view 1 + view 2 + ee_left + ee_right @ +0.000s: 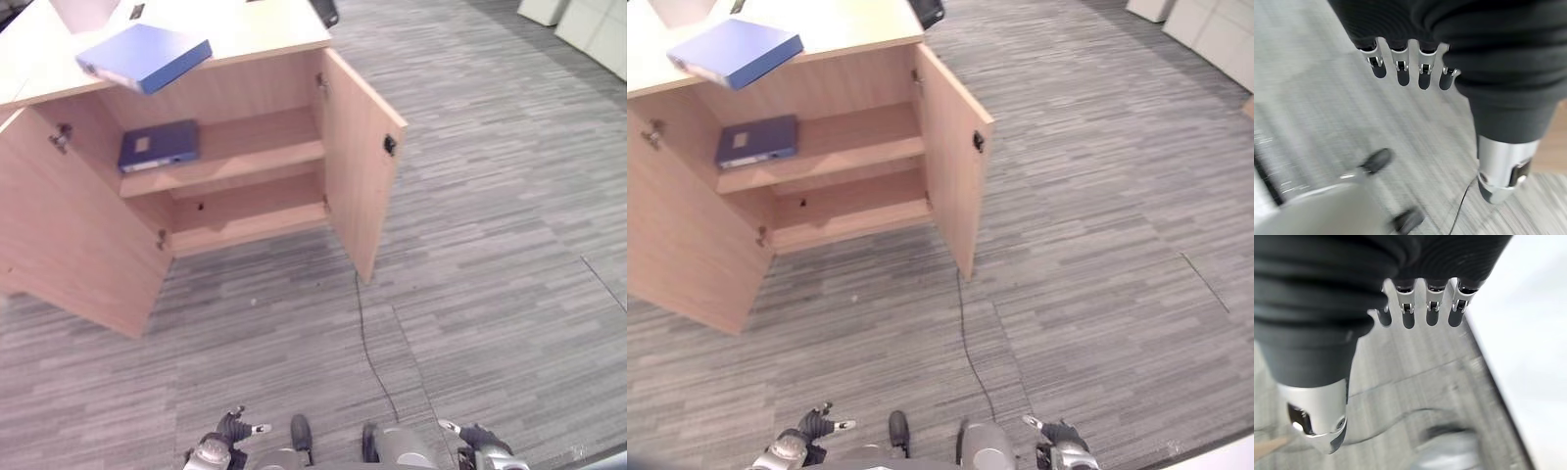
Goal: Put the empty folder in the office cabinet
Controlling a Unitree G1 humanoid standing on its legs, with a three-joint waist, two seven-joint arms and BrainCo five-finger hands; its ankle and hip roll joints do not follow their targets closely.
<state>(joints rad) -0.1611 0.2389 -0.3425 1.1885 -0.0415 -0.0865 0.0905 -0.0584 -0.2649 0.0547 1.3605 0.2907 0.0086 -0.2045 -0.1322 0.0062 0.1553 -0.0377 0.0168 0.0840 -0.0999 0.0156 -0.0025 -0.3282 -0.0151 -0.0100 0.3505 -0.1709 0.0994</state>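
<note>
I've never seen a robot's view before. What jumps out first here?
A wooden cabinet with both doors open stands on grey carpet. One blue folder lies on its top, jutting over the edge; another blue folder rests on the upper shelf. The left robot hand and right robot hand hang low, empty.

cabinet: light wood-grain office cabinet (353, 166), smooth, matt
folders: blue plastic-looking folder (145, 55) on top, darker blue folder (158, 145) shelved, slight sheen
floor: grey striped carpet (490, 225), rough textile

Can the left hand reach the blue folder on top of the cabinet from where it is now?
Probably not yet. The left hand hangs low, open and empty, with a stretch of floor before the cabinet. Nothing blocks the folder; it overhangs the top's front edge.
</note>
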